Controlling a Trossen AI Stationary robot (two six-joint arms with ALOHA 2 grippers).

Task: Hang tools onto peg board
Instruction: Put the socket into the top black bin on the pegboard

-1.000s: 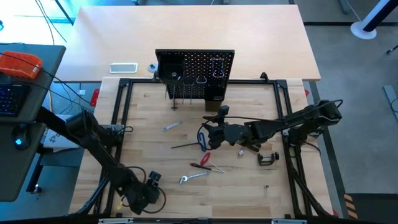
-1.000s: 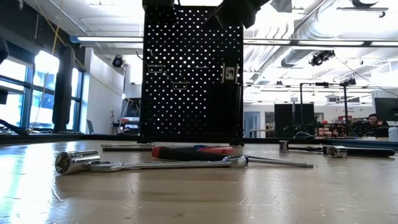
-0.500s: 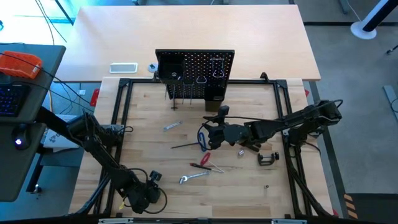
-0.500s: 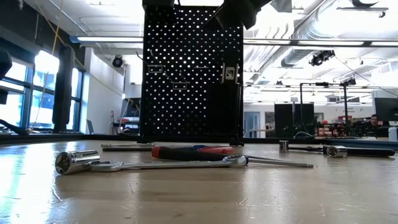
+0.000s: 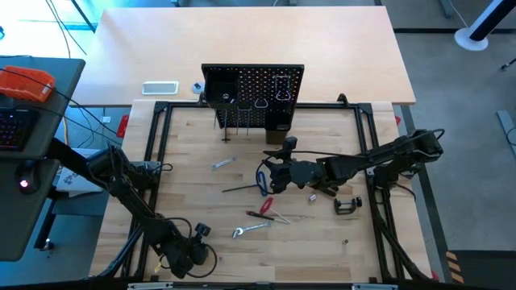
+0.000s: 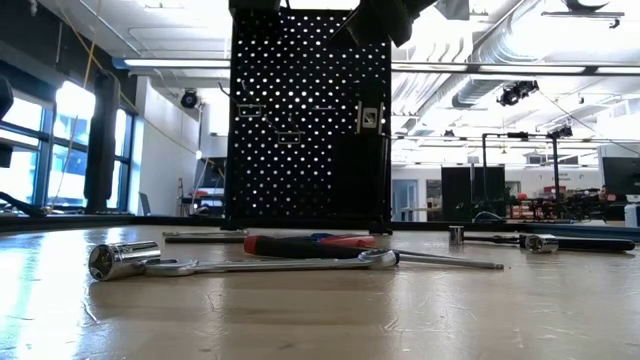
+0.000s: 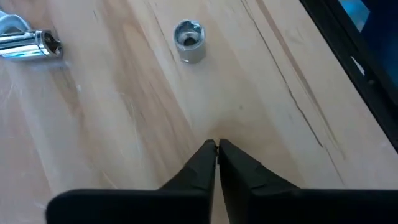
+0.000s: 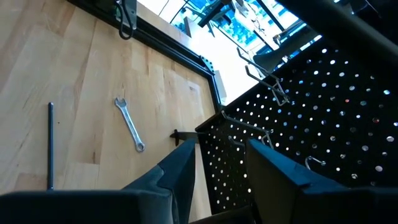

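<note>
High view: I saw the peg board [image 5: 252,97] standing upright at the far edge of the table [image 5: 193,193], the hooks in view empty. The right gripper [image 5: 270,176] sat mid-table in front of it, with a blue-handled tool [image 5: 260,179] at its tip. Scattered nearby: a small wrench [image 5: 223,163], a thin black rod [image 5: 240,188], a red-handled screwdriver [image 5: 262,207], a longer wrench [image 5: 251,229], a black C-clamp [image 5: 347,205]. The left gripper [image 5: 199,232] sat at the near left corner.

Low view: the screwdriver [image 6: 300,243] and the long wrench [image 6: 270,264] lay before the board [image 6: 308,120]; a socket [image 6: 122,259] lay at left.

Left wrist: fingers [image 7: 202,165] pressed together, nothing between them, over bare wood near a small socket [image 7: 188,41].

Right wrist: fingers [image 8: 183,168] spread apart, facing the board [image 8: 317,112]; I could not tell whether they pinched anything.
</note>
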